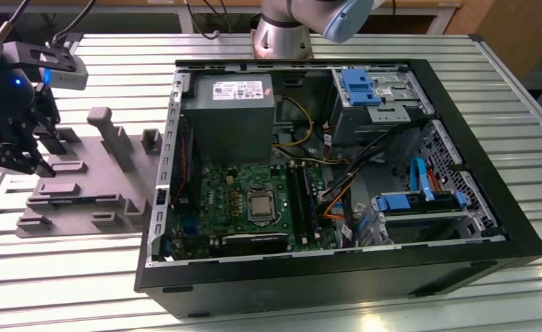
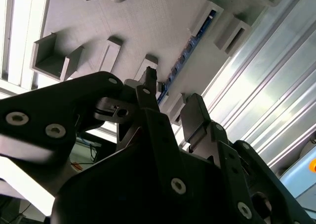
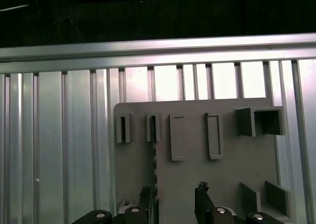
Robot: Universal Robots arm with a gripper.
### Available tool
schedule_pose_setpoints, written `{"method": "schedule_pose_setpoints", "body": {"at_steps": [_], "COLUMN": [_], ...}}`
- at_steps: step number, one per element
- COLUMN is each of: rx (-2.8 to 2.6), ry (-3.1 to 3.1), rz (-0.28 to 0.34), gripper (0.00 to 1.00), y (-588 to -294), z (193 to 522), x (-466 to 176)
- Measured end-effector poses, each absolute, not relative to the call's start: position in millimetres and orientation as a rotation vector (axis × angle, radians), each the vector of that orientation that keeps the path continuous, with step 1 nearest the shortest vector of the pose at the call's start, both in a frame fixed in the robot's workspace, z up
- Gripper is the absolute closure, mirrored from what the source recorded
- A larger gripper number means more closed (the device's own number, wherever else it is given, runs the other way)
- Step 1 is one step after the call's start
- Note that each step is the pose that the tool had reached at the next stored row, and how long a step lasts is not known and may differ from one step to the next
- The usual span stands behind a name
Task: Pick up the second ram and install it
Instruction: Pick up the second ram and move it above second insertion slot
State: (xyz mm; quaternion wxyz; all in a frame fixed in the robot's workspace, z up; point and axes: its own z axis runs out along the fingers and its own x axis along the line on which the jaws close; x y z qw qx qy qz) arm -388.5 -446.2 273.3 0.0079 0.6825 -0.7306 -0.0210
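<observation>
1. Black pincer [image 1: 19,164] hangs just over the gray holder plate [image 1: 86,200], at the exterior view's left.
2. Its two fingers [image 2: 195,113] are partly open and hold nothing.
3. The second ram [image 2: 190,44] stands on its thin edge in a slot of the plate, as both wrist views show.
4. One end of the ram is still below the fingers, nearer to one of them.
5. The open computer case [image 1: 345,277] sits beside the plate on the silver table [image 1: 68,277].

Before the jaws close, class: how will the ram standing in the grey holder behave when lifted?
The second ram is a thin, flat board: probably stiff and light. Standing on edge in the grey holder, it could tilt if gripped off-centre. Likely fragile, being thin.
</observation>
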Motion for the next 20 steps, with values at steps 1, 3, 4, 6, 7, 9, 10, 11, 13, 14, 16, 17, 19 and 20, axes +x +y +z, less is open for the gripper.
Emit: {"method": "schedule_pose_setpoints", "body": {"at_steps": [1, 3, 4, 6, 7, 9, 10, 11, 13, 14, 16, 17, 19, 20], "rx": [2.133, 2.134, 2.134, 2.136, 2.141, 2.156, 2.163, 2.165, 2.166, 2.166, 2.166, 2.166, 2.166, 2.166], "ry": [-2.284, -2.284, -2.284, -2.281, -2.277, -2.262, -2.255, -2.253, -2.253, -2.253, -2.253, -2.253, -2.253, -2.253], "rz": [-0.066, -0.065, -0.065, -0.065, -0.065, -0.065, -0.065, -0.065, -0.065, -0.065, -0.065, -0.065, -0.065, -0.065], "gripper": [0.53, 0.53, 0.53, 0.53, 0.53, 0.53, 0.53, 0.53, 0.53, 0.53, 0.53, 0.53, 0.53, 0.53], "y": [-446.2, -446.2, -446.3, -446.6, -447.1, -447.7, -448.0, -448.0, -448.1, -448.1, -448.1, -448.1, -448.1, -448.1], "z": [273.2, 272.7, 272.3, 271.5, 270.8, 269.3, 268.7, 268.5, 268.5, 268.4, 268.3, 268.1, 267.8, 267.6], "x": [-388.6, -388.6, -388.6, -388.6, -388.5, -388.8, -388.9, -388.9, -388.9, -388.9, -388.9, -388.9, -388.9, -388.9]}}
